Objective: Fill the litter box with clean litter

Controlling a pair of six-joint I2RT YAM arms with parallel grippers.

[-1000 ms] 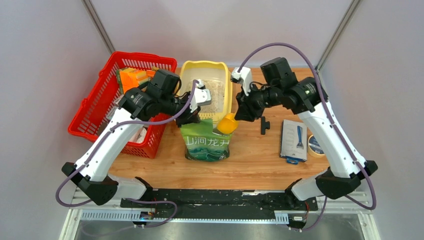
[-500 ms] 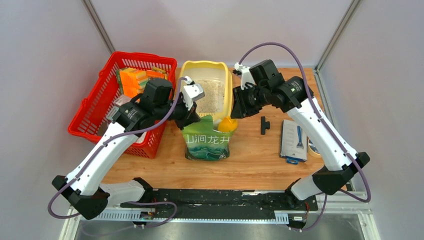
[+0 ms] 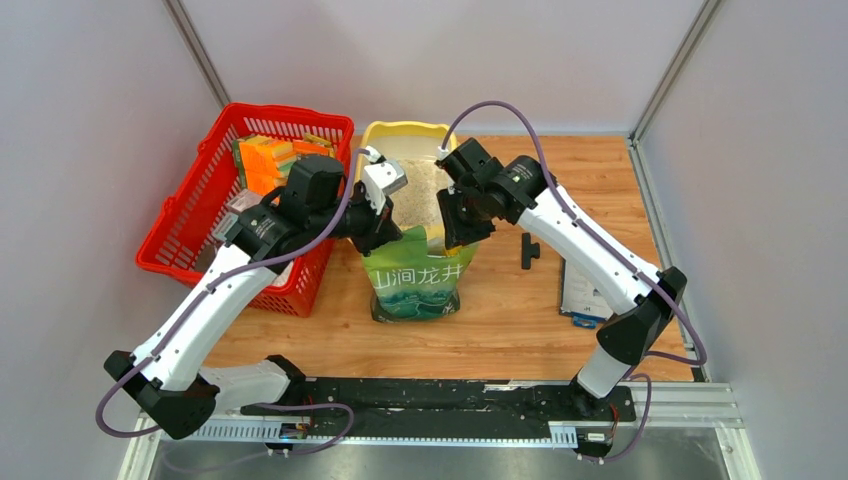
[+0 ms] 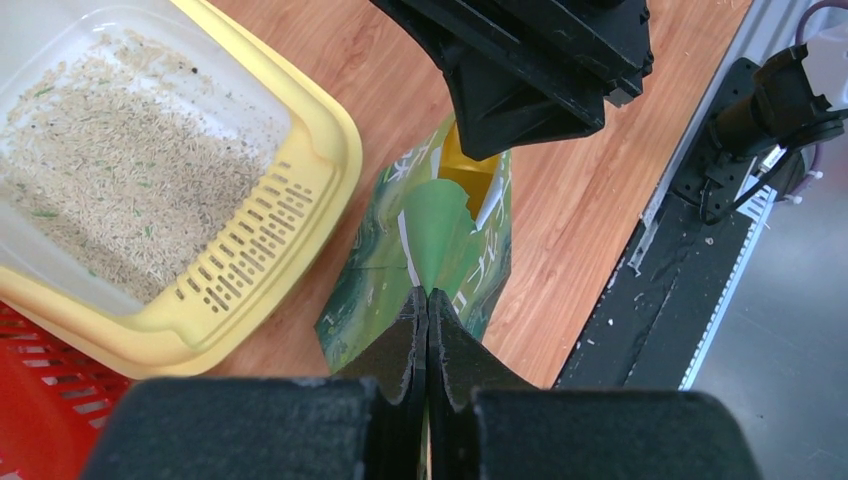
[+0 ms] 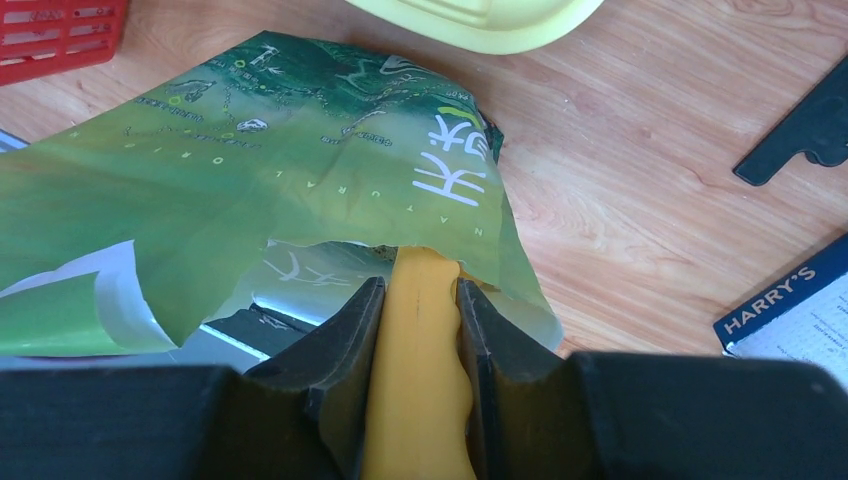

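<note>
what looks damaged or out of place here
The green pouch has a ragged, torn mouth. Its edge is jagged where the yellow scoop, held in the right hand, goes in.

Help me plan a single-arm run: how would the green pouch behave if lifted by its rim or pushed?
Probably floppy: the green pouch creases where the left gripper pinches its rim. Likely bottom-heavy, since it stands upright; a high push may just buckle it.

A fixed camera above and behind the arms looks down over the whole table; both wrist cameras (left and right) look down from close range, sharing the green pouch.
</note>
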